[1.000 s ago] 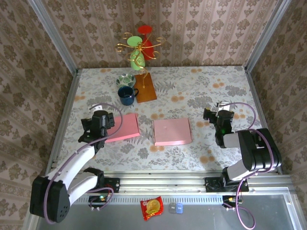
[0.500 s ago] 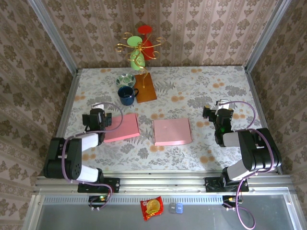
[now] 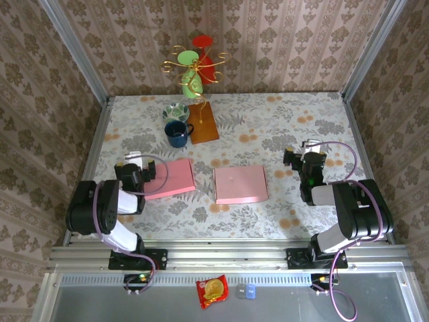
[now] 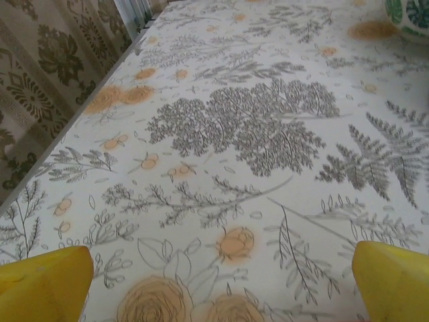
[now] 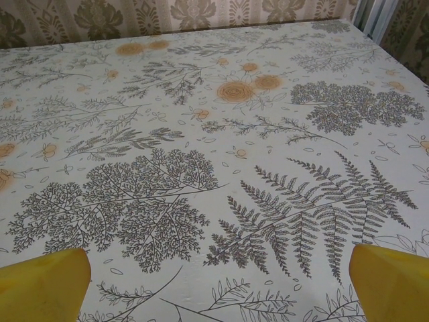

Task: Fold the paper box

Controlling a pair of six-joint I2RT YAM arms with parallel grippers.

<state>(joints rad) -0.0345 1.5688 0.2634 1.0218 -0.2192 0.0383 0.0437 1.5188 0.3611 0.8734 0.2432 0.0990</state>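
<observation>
My left gripper (image 4: 218, 285) and right gripper (image 5: 216, 285) are spread, empty. The flat paper box (image 3: 240, 184) at my right's 9 o'clock may slide when pinched.

The left box (image 3: 171, 178) lies beside the right box (image 3: 240, 184) (mug (image 3: 177, 133) behind).

Twin arms in white and glossy black shells: left arm (image 3: 87, 209), right arm (image 3: 355, 215). Purple cables (image 3: 338, 146) looping from the black bases (image 3: 315, 257) up to each wrist. Black housings on the left end effector (image 3: 136, 169) and right end effector (image 3: 305, 156), a green light (image 3: 310, 181) glowing just behind the latter. Blunt yellow fingertips (image 4: 43, 285) at the lower corners of both wrist views.
</observation>
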